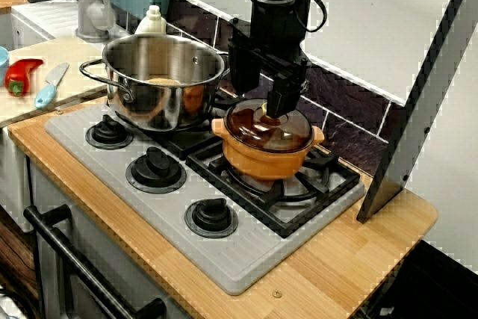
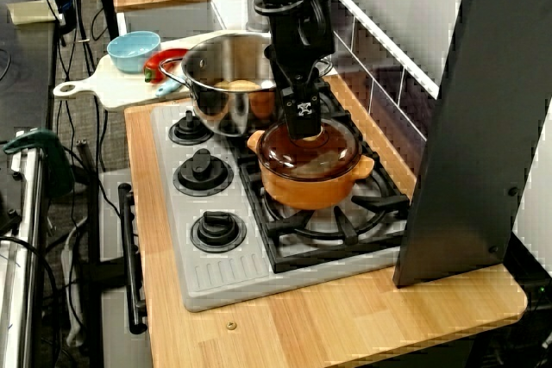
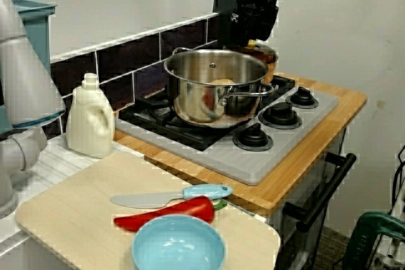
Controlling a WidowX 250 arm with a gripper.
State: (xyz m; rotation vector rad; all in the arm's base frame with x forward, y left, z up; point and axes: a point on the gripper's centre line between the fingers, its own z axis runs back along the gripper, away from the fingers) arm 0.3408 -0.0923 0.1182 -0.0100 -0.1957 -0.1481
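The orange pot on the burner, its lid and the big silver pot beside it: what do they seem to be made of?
Orange pot: probably glazed ceramic or enamel; its wall is smooth, opaque and softly glossy.
Lid: likely brown tinted glass; it is dark and see-through, with bright highlights.
Big silver pot: stainless steel by its look; its mirror-polished wall reflects what stands around it.

steel pot [image 1: 166, 106] beside orange pot [image 1: 265, 160], front open

glossy steel pot [image 1: 160, 80], wooden counter [image 1: 351, 259]
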